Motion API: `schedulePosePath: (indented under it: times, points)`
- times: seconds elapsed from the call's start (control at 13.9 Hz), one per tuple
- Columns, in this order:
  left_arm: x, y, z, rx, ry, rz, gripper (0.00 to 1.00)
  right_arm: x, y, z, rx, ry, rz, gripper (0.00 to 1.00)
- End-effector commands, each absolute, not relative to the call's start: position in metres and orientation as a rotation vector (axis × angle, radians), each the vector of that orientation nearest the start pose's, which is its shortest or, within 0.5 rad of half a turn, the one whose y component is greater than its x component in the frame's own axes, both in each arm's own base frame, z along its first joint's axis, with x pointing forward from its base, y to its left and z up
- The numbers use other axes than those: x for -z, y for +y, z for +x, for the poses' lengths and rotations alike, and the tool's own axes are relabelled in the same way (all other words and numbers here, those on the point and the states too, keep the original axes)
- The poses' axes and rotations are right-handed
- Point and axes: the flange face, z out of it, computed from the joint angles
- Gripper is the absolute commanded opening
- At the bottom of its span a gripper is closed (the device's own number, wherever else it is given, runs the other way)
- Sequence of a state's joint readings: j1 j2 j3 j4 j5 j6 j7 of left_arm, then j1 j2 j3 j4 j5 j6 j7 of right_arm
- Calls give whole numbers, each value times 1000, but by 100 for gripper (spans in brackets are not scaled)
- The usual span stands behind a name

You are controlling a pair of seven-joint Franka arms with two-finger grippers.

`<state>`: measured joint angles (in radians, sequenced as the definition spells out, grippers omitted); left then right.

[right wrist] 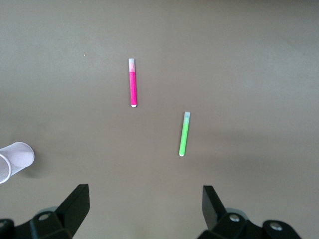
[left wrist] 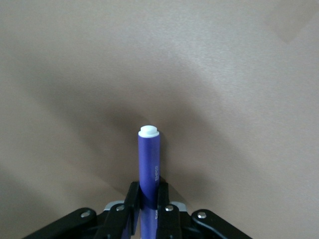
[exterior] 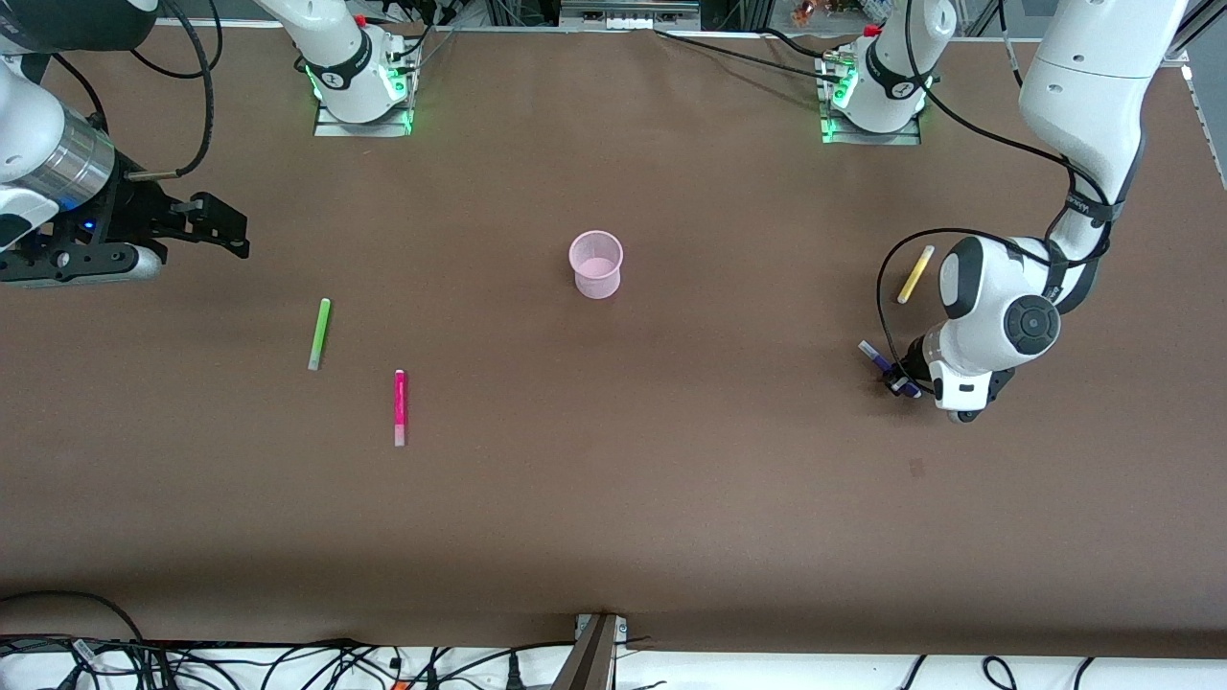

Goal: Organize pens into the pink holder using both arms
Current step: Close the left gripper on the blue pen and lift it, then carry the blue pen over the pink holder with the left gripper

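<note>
The pink holder (exterior: 596, 264) stands upright in the middle of the table; its rim also shows in the right wrist view (right wrist: 15, 159). My left gripper (exterior: 899, 380) is low at the table, shut on the dark purple pen (exterior: 874, 356), which sticks out between the fingers in the left wrist view (left wrist: 148, 164). The yellow pen (exterior: 915, 274) lies farther from the front camera, beside the left arm. The light green pen (exterior: 318, 333) and the magenta pen (exterior: 400, 407) lie toward the right arm's end. My right gripper (exterior: 225, 230) hangs open and empty above the table, near the light green pen (right wrist: 184, 134) and magenta pen (right wrist: 133, 82).
The brown table (exterior: 671, 460) spreads wide around the holder. Both arm bases (exterior: 359, 81) stand along the table edge farthest from the front camera. Cables (exterior: 288, 661) run along the edge nearest the camera.
</note>
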<state>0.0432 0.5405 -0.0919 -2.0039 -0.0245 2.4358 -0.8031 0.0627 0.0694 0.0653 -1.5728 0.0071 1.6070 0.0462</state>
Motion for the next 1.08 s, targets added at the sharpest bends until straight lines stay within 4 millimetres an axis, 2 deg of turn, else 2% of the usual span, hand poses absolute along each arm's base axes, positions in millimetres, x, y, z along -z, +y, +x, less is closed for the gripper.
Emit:
schedulePosePath:
  times: [0.0, 0.07, 0.29, 0.43, 0.58, 0.72, 0.87, 1.01]
  points:
    - [-211, -55, 610, -125, -1236, -2933, 0, -590, 72, 571, -49, -98, -3112, 100]
    - [-230, -59, 612, -101, -1293, -2916, 0, -591, 72, 570, -49, -96, -3112, 100]
    - [-304, -98, 613, -86, -1451, -2863, 0, -591, 73, 571, -33, -98, -3111, 100]
    - [-342, -141, 607, -165, -1552, -2773, 0, -592, 74, 572, -23, -100, -3110, 100]
    - [-377, -194, 600, -240, -1600, -2703, 0, -592, 74, 572, -21, -99, -3106, 100]
    - [-396, -248, 585, -171, -1660, -2636, 0, -592, 76, 572, -25, -93, -3078, 100]
    - [-397, -302, 561, -62, -1707, -2564, 0, -592, 76, 572, -25, -93, -3077, 100]
    - [-398, -348, 535, 73, -1756, -2498, 0, -592, 74, 573, -25, -86, -3077, 100]
